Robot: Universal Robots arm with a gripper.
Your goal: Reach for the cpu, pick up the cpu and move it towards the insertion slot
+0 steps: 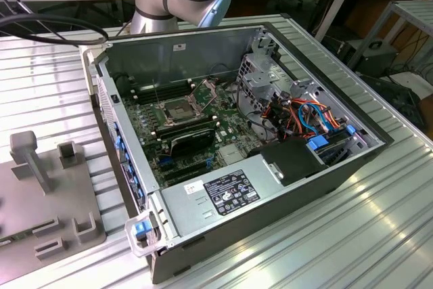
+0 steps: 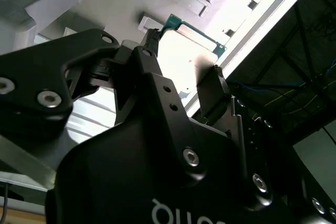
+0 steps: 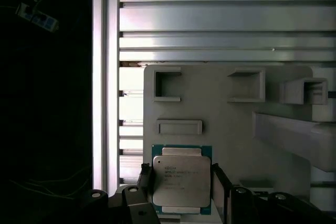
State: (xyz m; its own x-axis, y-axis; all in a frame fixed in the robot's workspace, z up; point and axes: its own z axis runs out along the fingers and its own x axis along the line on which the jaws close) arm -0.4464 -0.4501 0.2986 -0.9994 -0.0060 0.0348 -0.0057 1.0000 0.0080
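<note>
Claw (image 3: 182, 176) astride the cpu (image 3: 181, 182), in the air above the grey tray (image 3: 226, 124) atop the worktop (image 3: 210, 14); pinch, not mere spread.

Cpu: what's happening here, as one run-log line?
gripper: at cpu | cpu: held above grey fixture | insertion slot: in open computer case

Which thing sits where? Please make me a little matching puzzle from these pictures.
1 small square grey chip with green rim
2 square silver-framed socket
3 pale grey plastic holder plate

A on the ribbed metal table, at the exterior view's left of the open computer case
B held in the gripper above the holder plate
C on the green circuit board inside the case

Pairs: 1-B, 2-C, 3-A
</note>
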